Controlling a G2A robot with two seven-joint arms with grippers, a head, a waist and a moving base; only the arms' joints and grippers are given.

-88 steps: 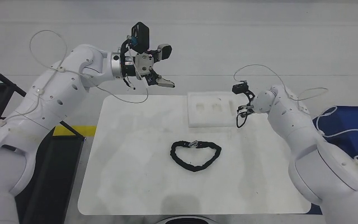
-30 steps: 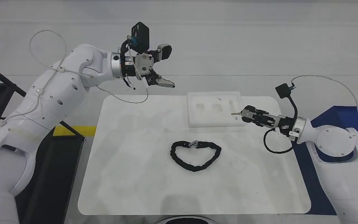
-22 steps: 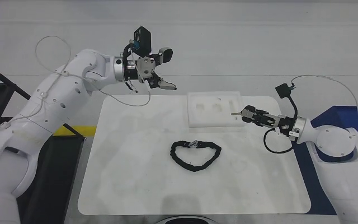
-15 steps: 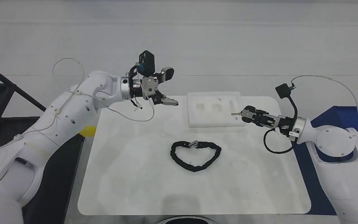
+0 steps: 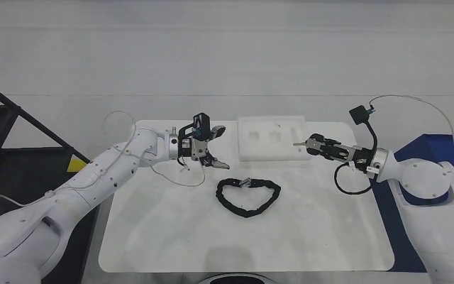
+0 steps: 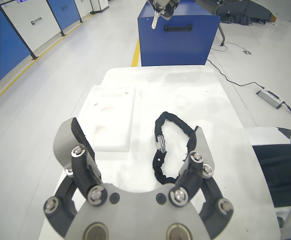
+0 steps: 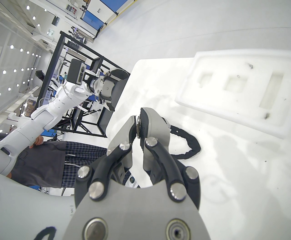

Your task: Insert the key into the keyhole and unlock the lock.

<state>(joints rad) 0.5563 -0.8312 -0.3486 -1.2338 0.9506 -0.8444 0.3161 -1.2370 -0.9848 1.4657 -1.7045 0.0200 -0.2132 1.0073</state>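
Note:
A black fabric-covered chain lock (image 5: 248, 199) lies in a loop mid-table, its metal lock cylinder (image 5: 245, 182) at the loop's far side. My left gripper (image 5: 213, 153) hangs open just left of the loop. In the left wrist view the chain (image 6: 159, 122) and cylinder (image 6: 161, 144) lie between and just beyond the open fingers (image 6: 78, 136). My right gripper (image 5: 310, 142) is shut on the key (image 5: 298, 144) above the table's right part, key tip pointing left. The same key (image 6: 155, 19) shows far off in the left wrist view. The right gripper (image 7: 137, 123) has the chain (image 7: 188, 141) beyond it.
A white foam tray (image 5: 273, 137) with shallow recesses sits at the table's far edge, between the two grippers (image 7: 232, 91). The white table (image 5: 177, 234) has bare room in front of the chain. A blue cabinet (image 6: 177, 38) stands off the table's right end.
The left arm has come almost straight down, to just left of the chain. The right arm swung out right earlier and has since held still.

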